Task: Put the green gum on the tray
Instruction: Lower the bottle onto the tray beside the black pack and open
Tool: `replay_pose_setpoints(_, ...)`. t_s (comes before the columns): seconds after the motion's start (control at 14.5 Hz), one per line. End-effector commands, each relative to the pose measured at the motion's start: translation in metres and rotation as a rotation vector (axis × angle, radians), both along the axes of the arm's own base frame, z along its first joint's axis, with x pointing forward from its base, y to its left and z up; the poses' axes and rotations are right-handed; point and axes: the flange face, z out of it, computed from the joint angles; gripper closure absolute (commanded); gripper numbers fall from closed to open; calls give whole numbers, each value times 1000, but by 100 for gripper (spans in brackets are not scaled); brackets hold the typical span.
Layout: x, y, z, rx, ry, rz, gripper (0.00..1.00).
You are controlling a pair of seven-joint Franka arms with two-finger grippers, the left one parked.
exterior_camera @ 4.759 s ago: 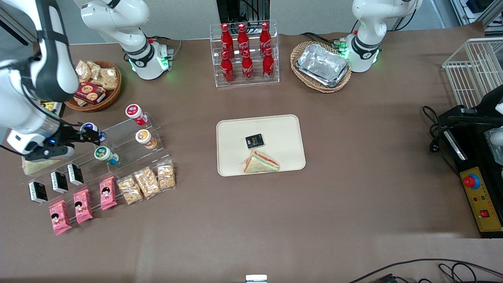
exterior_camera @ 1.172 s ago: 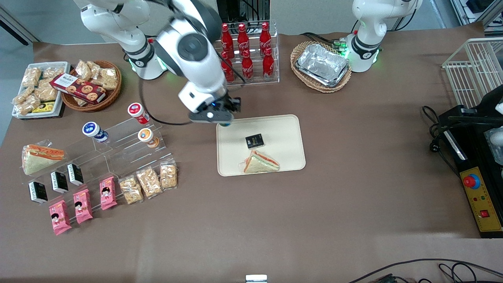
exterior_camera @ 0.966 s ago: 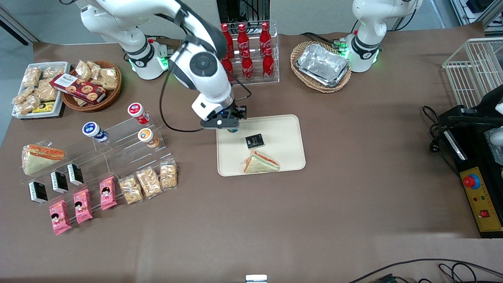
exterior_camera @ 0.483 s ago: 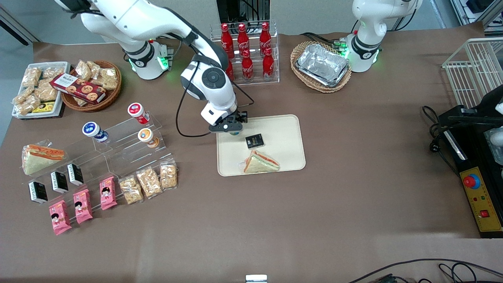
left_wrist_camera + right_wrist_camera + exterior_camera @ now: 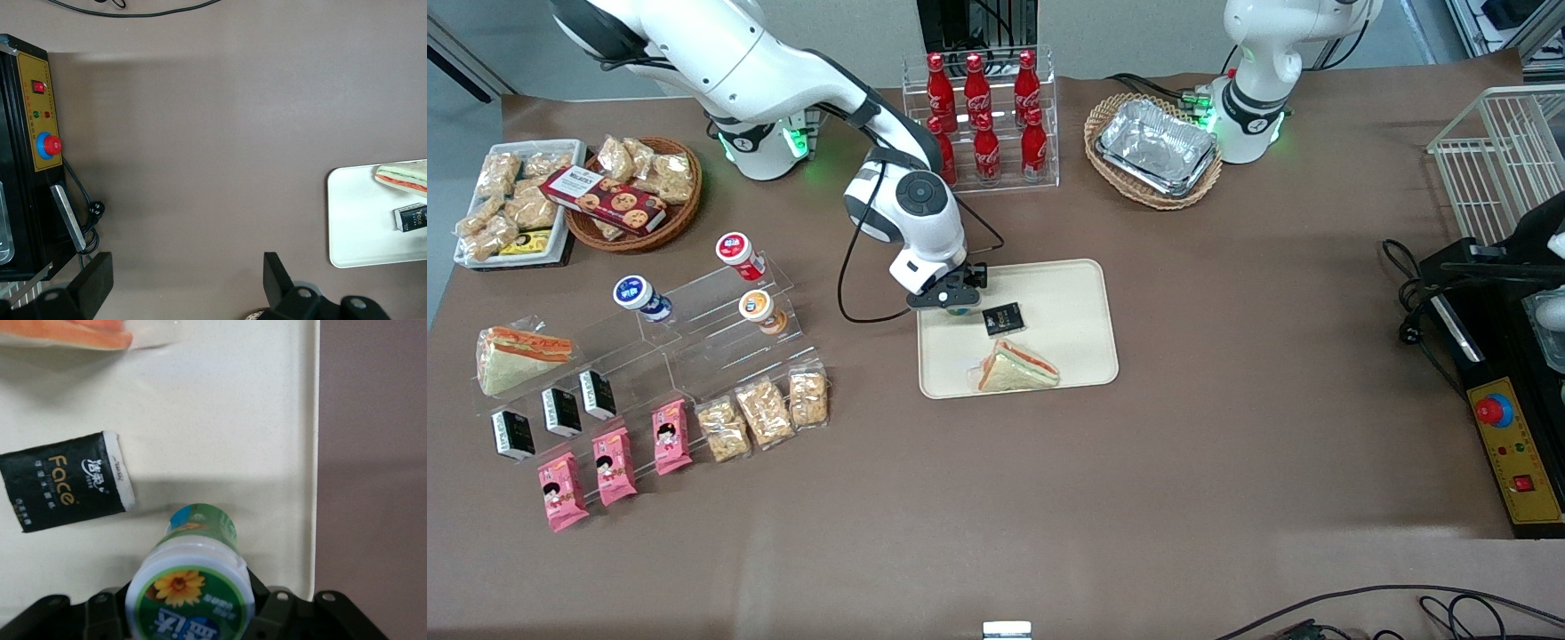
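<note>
My right gripper [image 5: 953, 299] is shut on the green gum [image 5: 959, 310], a small jar with a green-and-white flower lid [image 5: 192, 590] held between the fingers. It hangs low over the cream-beige tray [image 5: 1067, 302], near the tray's corner toward the working arm and farther from the front camera. I cannot tell whether the jar's base touches the tray [image 5: 220, 420]. A black packet [image 5: 67, 480] lies on the tray close beside the jar. A wrapped sandwich [image 5: 1018, 369] lies on the tray nearer the front camera.
A clear stepped stand toward the working arm's end holds blue [image 5: 639, 295], red [image 5: 736, 253] and orange [image 5: 758, 310] lidded jars. A cola bottle rack [image 5: 980, 120] and a basket of foil trays [image 5: 1156, 147] stand farther from the front camera. Snack packs [image 5: 760, 411] lie on the table.
The gripper has carried the green gum from the stepped stand across to the tray. Over the last second it has moved slightly inward over the tray's corner and come lower.
</note>
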Motion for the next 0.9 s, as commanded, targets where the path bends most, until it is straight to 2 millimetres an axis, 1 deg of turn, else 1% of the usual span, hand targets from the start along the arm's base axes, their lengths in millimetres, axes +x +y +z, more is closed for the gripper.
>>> replay_pose_setpoints(0.0,4,6,-4,15,-14,-2,100)
replay_pose_setpoints(0.07,5,6,-5,17,-13,-4,100)
replay_pose_setpoints(0.14,5,5,-7,16,-10,-7,95)
replay_pose_setpoints(0.21,6,4,-7,16,-11,-7,74)
replay_pose_setpoints(0.34,10,3,-9,27,-15,-14,13)
replay_pose_setpoints(0.41,10,3,-9,27,-15,-14,3)
replay_pose_setpoints(0.62,15,0,-5,27,-25,-13,2)
replay_pose_setpoints(0.69,19,-2,8,28,-50,-12,2)
replay_pose_setpoints(0.76,22,-3,29,21,-80,-17,2)
replay_pose_setpoints(0.83,28,-11,59,-9,-110,-31,1)
